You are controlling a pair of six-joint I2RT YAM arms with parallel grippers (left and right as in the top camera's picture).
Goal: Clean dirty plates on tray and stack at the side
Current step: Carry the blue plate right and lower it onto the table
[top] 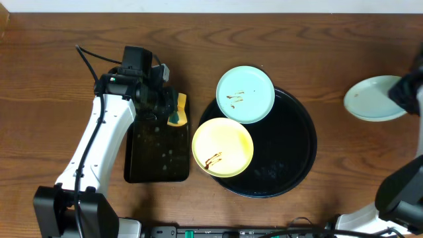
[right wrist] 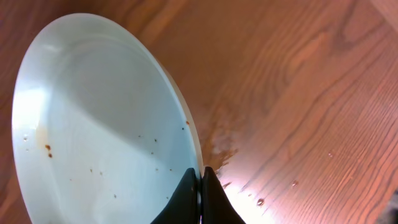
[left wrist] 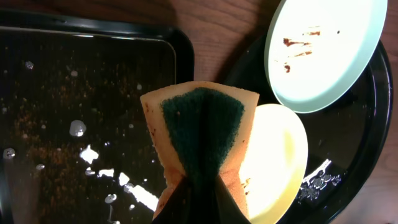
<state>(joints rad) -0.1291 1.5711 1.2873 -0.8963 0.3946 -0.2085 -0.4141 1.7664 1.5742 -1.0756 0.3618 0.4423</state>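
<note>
A round black tray (top: 297, 142) holds a mint-green plate (top: 245, 94) with brown smears, leaning on its far-left rim, and a pale yellow plate (top: 222, 147) with a brown smear at its left edge. Both show in the left wrist view: the mint plate (left wrist: 326, 50) and the yellow plate (left wrist: 280, 162). My left gripper (top: 173, 109) is shut on a yellow and green sponge (left wrist: 202, 134), left of the tray. My right gripper (right wrist: 200, 186) is shut on the rim of a second mint-green plate (right wrist: 93, 124), with a few brown specks, over the wooden table at far right (top: 374, 98).
A rectangular black tray (top: 157, 152), wet and speckled, lies left of the round tray, under my left gripper (left wrist: 81, 106). Water drops and a wet patch lie on the wood (right wrist: 224, 146) beside the held plate. The table's right edge is close to my right arm.
</note>
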